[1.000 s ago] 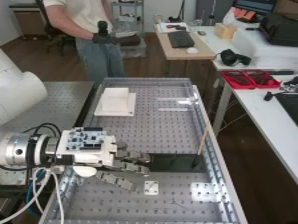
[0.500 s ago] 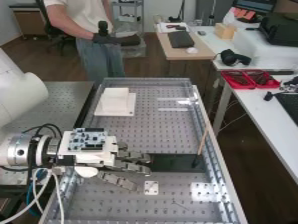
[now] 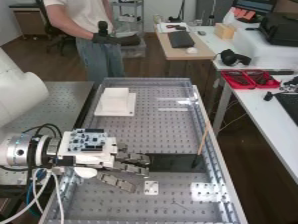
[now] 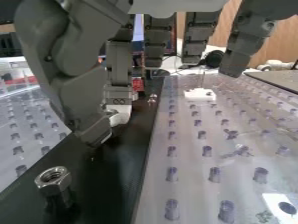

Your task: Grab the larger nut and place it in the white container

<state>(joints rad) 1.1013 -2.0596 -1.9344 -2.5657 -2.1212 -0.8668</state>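
The hand [image 3: 130, 169] is over the middle of the perforated bench, at the left end of a black strip [image 3: 174, 163]. In the wrist view, the fingers and thumb of the hand [image 4: 80, 95] hang down open, slightly bent, with nothing between them. A silvery hex nut [image 4: 53, 180] stands on the black strip [image 4: 110, 170], below and apart from the fingertips. Small metallic pieces [image 4: 152, 99] lie farther along that strip; which kind I cannot tell. The white container [image 3: 114, 104] sits near the bench's far left, well beyond the hand.
A thin brown stick [image 3: 203, 142] leans at the bench's right rail [image 3: 216, 150]. A small white block [image 3: 151, 188] is fixed close to the hand's fingers. Cables [image 3: 41, 187] hang below the wrist. Red trays [image 3: 249, 79] stand on the side table.
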